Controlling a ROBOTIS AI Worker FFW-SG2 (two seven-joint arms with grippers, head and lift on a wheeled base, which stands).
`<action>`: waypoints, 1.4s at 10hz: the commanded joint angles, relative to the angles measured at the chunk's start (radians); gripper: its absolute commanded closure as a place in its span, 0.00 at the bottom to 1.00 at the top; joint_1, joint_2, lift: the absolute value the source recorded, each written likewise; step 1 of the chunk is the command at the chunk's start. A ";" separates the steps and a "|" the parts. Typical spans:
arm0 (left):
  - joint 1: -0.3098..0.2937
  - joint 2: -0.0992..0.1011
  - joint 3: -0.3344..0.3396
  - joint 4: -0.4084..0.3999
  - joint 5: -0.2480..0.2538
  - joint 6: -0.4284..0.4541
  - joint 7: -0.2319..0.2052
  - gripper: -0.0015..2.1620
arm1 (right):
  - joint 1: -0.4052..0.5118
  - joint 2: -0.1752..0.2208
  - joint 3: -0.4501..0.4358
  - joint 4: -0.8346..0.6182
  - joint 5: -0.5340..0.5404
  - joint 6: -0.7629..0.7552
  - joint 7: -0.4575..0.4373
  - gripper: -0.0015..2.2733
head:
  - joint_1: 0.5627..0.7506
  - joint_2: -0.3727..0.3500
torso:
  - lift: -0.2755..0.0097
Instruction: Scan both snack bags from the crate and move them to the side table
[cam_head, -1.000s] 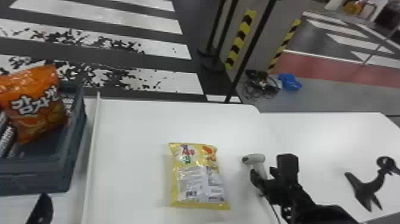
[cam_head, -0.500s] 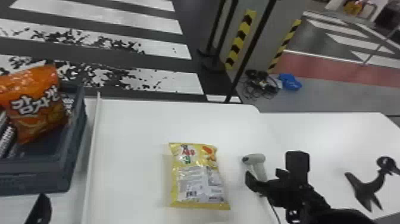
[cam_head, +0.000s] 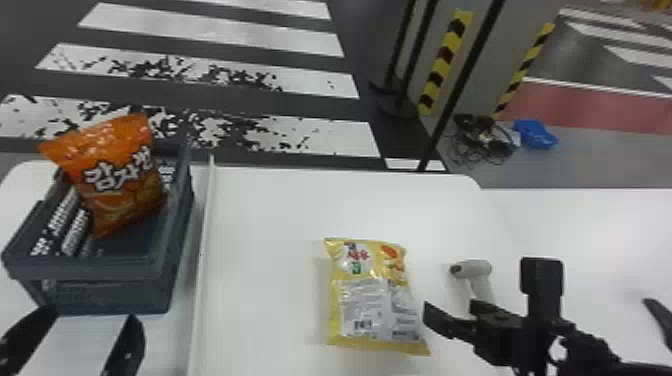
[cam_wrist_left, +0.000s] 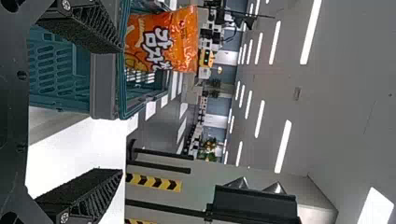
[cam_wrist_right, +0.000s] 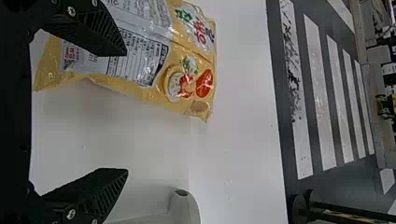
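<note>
Crate (cam_head: 110, 295) sits just beyond the left pincer (cam_head: 90, 313), with the orange bag (cam_head: 120, 175) propped up at a tilt inside. We log that pincer as wide apart with nothing between its fingers; against the crate it has hardly shifted. Crate and bags both show farther right in the head view than half a second ago, so we take it the head has swung left.

The yellow bag (cam_head: 372, 300) lies on the white table (cam_head: 280, 210), barcode side up, just left of the right pincer (cam_head: 449, 304). Its nearer fingertip has moved left past the head of the scanner (cam_head: 472, 270) and gained on the bag. That pincer is spread wide and empty; the scanner is beside it, handle outside the fingers.

Our reading: with the scanner free, the right pincer is being lined up to grip the yellow bag and carry it off. Whether its scan registered, we cannot tell. The orange bag, nearest the left pincer, awaits lifting. Risk noted: the right pincer's outer finger could knock the scanner.
</note>
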 joint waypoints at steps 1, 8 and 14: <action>-0.003 0.001 0.000 0.001 0.001 0.000 0.001 0.04 | -0.020 0.000 0.002 0.027 -0.032 0.027 0.019 0.06 | 0.70 0.22 | 0.62; -0.009 0.003 0.000 0.010 0.001 0.003 0.003 0.04 | -0.106 -0.002 -0.031 0.165 -0.154 0.155 0.142 0.06 | 0.70 0.32 | 0.62; -0.009 0.001 0.000 0.011 0.001 0.003 0.003 0.04 | -0.171 -0.018 -0.038 0.323 -0.173 0.162 0.259 0.68 | 0.70 0.35 | 0.62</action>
